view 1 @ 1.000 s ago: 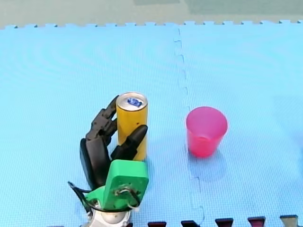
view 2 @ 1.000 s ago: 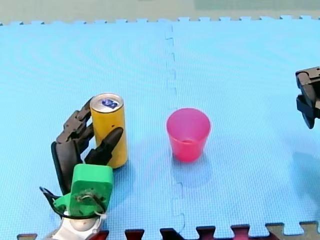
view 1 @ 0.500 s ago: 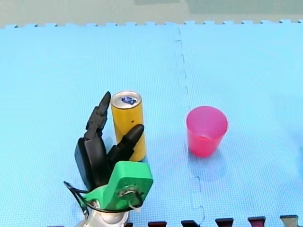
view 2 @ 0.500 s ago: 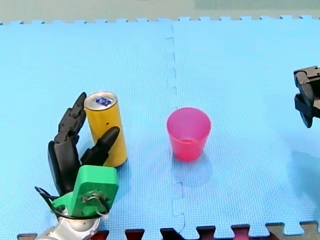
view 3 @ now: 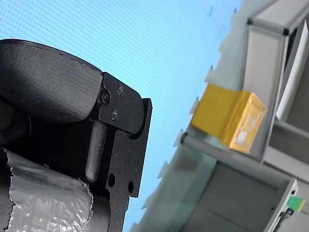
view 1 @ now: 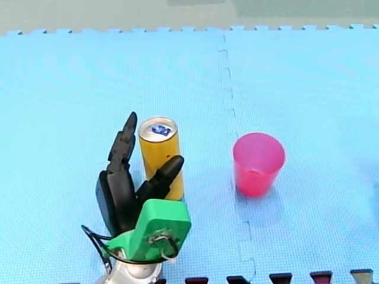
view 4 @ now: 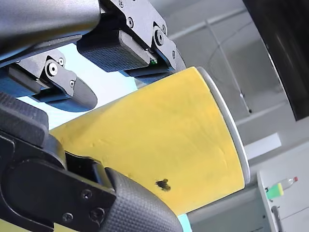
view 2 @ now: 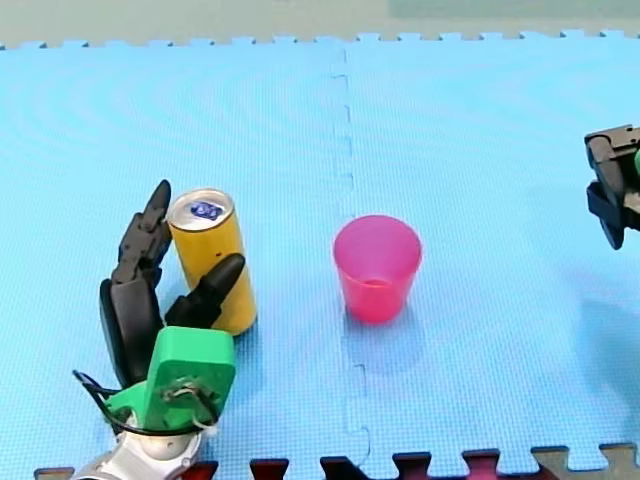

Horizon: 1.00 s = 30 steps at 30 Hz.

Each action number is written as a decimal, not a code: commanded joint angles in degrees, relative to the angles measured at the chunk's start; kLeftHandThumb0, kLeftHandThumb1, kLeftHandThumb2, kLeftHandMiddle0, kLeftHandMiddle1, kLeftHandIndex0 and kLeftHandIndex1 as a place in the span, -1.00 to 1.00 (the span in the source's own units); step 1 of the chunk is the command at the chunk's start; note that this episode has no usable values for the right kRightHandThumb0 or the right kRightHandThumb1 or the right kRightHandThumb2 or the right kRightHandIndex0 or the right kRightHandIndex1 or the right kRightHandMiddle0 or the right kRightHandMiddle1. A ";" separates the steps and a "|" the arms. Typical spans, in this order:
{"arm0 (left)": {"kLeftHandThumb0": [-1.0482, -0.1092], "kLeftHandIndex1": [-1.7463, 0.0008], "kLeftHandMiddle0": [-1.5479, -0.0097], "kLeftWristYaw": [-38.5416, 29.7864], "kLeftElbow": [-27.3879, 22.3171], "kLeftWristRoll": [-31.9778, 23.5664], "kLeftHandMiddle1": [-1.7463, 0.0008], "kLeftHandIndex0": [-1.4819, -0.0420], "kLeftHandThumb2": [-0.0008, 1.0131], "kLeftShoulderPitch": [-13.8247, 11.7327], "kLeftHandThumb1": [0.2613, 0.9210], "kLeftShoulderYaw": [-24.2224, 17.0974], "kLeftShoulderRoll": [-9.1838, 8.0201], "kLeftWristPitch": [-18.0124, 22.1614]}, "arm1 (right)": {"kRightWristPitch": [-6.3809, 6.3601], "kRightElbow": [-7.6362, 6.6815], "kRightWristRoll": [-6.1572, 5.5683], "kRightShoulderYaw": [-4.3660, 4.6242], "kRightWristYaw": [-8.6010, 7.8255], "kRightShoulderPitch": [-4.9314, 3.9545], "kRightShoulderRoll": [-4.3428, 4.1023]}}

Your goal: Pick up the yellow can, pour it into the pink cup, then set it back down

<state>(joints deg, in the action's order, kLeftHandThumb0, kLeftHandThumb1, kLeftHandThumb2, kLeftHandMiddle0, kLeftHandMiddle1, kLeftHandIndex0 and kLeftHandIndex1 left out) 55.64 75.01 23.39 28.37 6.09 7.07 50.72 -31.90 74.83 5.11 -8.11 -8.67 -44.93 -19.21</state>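
Observation:
The yellow can (view 1: 160, 158) stands on the blue foam mat (view 1: 284, 83), left of centre, leaning slightly to the left. My left hand (view 1: 153, 141) is open around it: the long fingers (view 1: 122, 148) stretch up beside its left side with a gap, and the thumb (view 1: 163, 176) lies against its front. In the second wrist view the can (view 4: 145, 145) sits between that hand's fingers and thumb. The pink cup (view 1: 258, 164) stands upright to the right of the can. My right hand (view 2: 612, 190) hovers at the far right edge.
A seam (view 1: 228, 89) between the mat tiles runs from the far edge to the near edge, passing just left of the cup. In the first wrist view a yellow box (view 3: 227, 118) sits on a shelf beyond the mat's edge.
My left hand's fingers, curled around the can a second ago, have straightened away from it. The can has shifted slightly left and now leans. The cup has not moved.

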 commanded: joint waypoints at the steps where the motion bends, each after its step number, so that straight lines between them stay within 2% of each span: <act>1: -0.82 1.00 0.22 -0.66 -0.32 -0.35 1.00 0.37 -0.99 0.02 0.76 -0.09 -0.29 0.41 | 0.30 0.00 0.09 0.13 0.21 -0.38 -0.06; 7: -0.93 1.00 0.31 -3.02 -1.61 0.36 1.00 0.49 -0.98 -1.33 0.82 0.99 -1.49 1.21 | 0.87 0.01 0.25 0.42 -0.20 -0.72 -0.04; 14: -1.00 1.00 0.35 -6.21 -3.23 0.74 1.00 0.59 -0.98 -2.13 0.91 1.97 -3.36 1.33 | 1.22 0.06 0.19 0.46 -0.16 -0.92 0.42; 24: -1.00 1.00 0.46 -9.86 -4.12 0.59 1.00 0.69 -0.89 -2.76 1.00 2.81 -4.85 0.04 | 0.86 0.07 0.52 0.77 0.65 -0.64 1.11; 30: -1.00 1.00 0.48 -17.26 -5.21 -4.22 1.00 0.74 -0.85 -4.81 1.00 0.58 -4.42 5.37 | 1.06 0.34 -0.01 0.28 0.37 -0.51 1.42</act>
<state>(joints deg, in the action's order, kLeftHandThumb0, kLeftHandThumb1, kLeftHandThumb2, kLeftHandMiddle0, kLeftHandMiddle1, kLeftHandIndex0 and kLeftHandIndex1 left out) 39.41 70.18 20.09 24.18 7.30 2.67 55.03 -30.96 75.04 5.32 -7.63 -8.20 -45.51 -17.74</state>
